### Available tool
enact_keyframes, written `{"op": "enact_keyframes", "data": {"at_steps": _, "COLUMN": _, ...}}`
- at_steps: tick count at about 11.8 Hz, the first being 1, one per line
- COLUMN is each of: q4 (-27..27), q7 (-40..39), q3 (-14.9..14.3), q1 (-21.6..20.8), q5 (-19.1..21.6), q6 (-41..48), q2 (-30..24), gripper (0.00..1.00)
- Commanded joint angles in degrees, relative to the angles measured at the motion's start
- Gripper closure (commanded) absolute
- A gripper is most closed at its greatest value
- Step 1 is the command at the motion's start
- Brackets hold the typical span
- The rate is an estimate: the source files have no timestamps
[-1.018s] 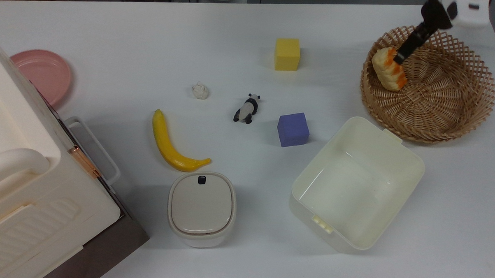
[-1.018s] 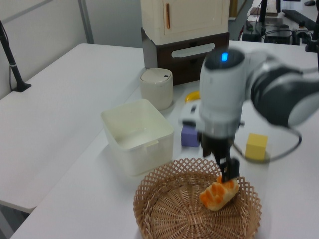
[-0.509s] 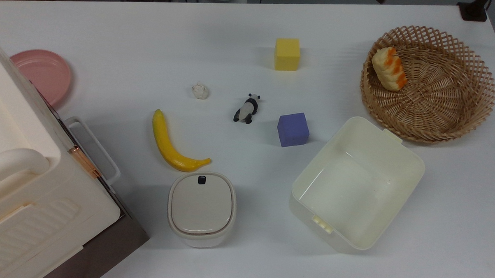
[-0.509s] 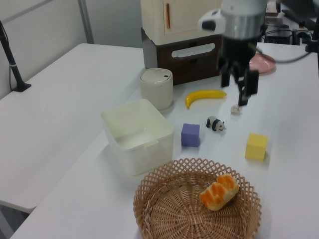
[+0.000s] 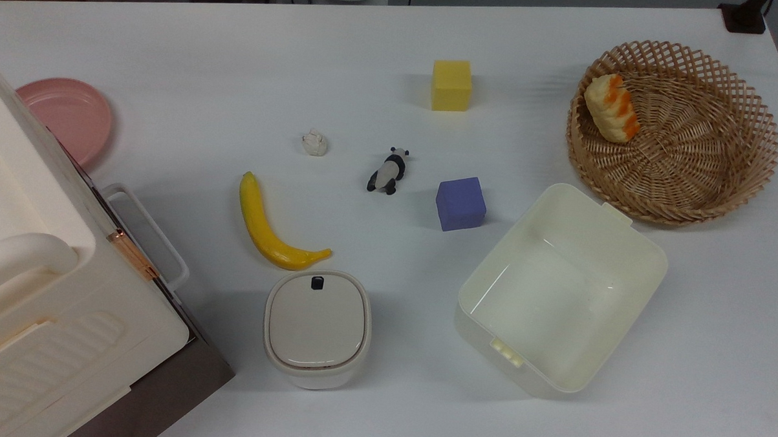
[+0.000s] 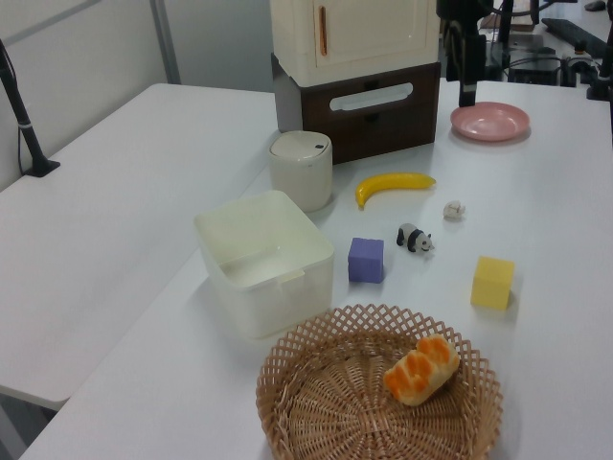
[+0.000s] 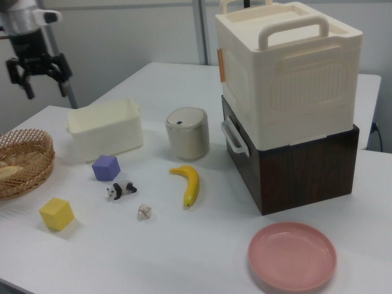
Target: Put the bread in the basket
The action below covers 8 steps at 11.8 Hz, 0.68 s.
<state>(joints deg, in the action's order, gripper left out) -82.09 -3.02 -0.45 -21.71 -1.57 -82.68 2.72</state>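
Note:
The bread (image 5: 610, 115) lies on its side inside the basket (image 5: 671, 212), against the wicker wall on the top view's left, with nothing holding it. The left view has the bread (image 6: 420, 371) in the basket (image 6: 287, 407) nearest the camera. My gripper (image 7: 45, 90) hangs open and empty high above the table at the right view's upper left, above the basket (image 7: 27, 177) and well clear of it. In the left view my gripper (image 6: 458, 69) is at the top edge, far from the basket.
On the white table are a yellow cube (image 5: 451, 85), a purple cube (image 5: 461, 203), a toy panda (image 5: 387, 170), a small white lump (image 5: 314, 143), a banana (image 5: 269, 227), a cream tub (image 5: 558, 289), a lidded bin (image 5: 317, 326), a pink plate (image 5: 66, 116) and a tall cabinet (image 7: 288, 104).
One second ago my fingers were at the bread in the basket. They let go, and the arm rose out of the top view. The bread has stayed put.

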Motion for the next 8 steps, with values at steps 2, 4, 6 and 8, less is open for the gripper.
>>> {"op": "enact_keyframes", "data": {"at_steps": 2, "q4": -3.34, "q7": 0.12, "q3": 1.59, "q1": 12.80, "q5": 1.22, "q6": -0.72, "q2": -0.97, "gripper": 0.00}}
{"op": "enact_keyframes", "data": {"at_steps": 4, "q4": -3.77, "q7": 0.04, "q3": 1.51, "q1": 16.69, "q5": 0.52, "q6": -3.08, "q2": 0.61, "gripper": 0.00}}
{"op": "enact_keyframes", "data": {"at_steps": 6, "q4": -5.79, "q7": 0.04, "q3": 1.51, "q1": 18.89, "q5": 0.52, "q6": -7.03, "q2": 1.32, "gripper": 0.00}}
{"op": "enact_keyframes", "data": {"at_steps": 8, "q4": -6.23, "q7": 0.04, "q3": 0.98, "q1": 19.78, "q5": 0.61, "q6": -7.40, "q2": 1.32, "gripper": 0.00}}
